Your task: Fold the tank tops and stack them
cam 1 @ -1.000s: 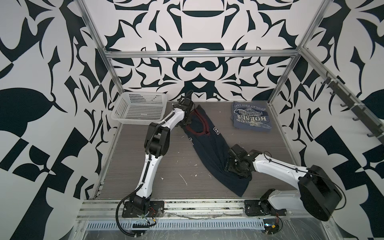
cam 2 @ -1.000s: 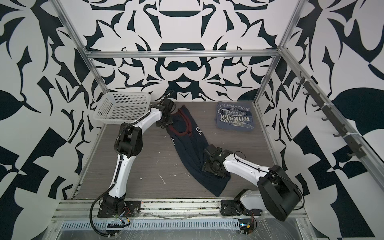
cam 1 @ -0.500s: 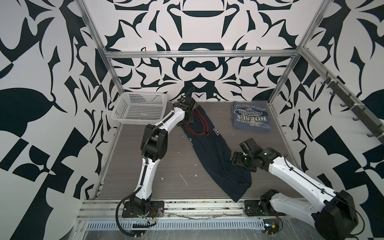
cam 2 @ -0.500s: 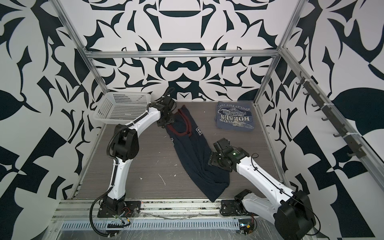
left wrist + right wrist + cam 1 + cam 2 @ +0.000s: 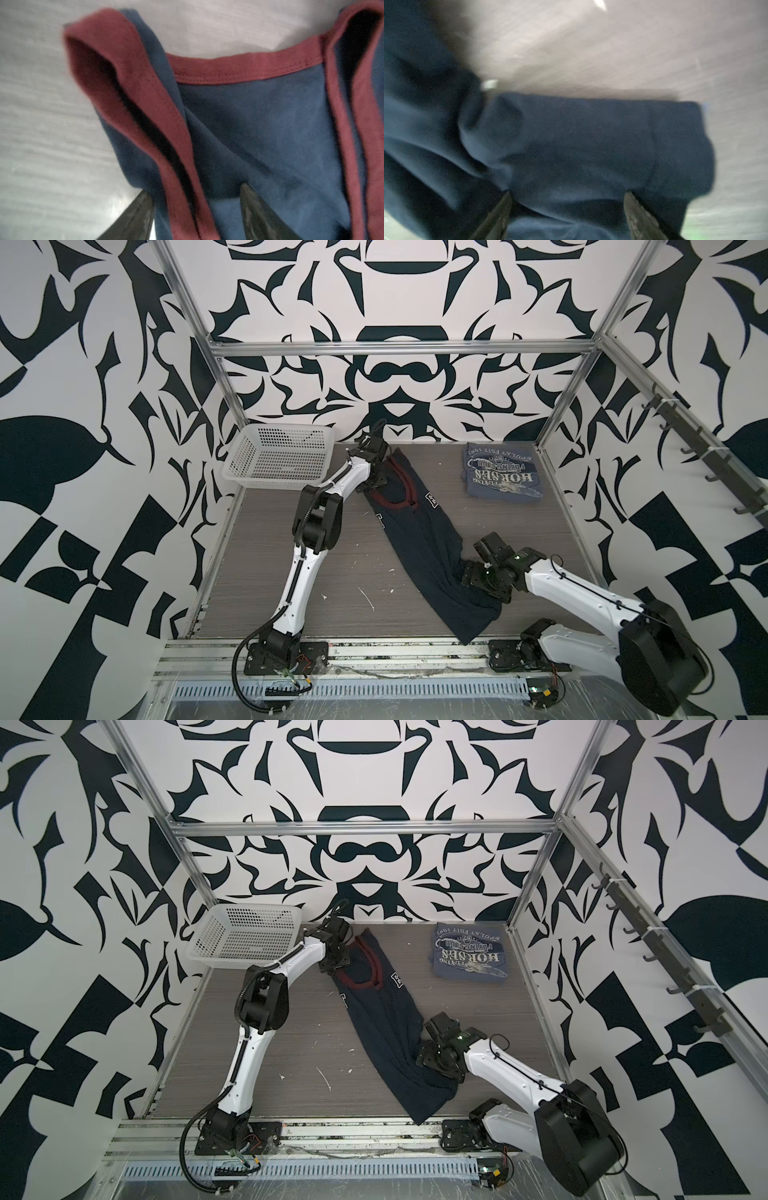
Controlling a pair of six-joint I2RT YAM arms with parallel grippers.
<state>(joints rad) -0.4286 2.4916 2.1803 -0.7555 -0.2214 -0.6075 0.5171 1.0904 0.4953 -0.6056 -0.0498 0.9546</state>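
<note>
My left hand, fingers apart, straddles a strap of the dark navy red-trimmed cloth tank top, upper centre; my right hand, also spread, sits over its rumpled hem.

Black-and-white patterned walls enclose a grey, seemingly wood-grain tabletop.
</note>
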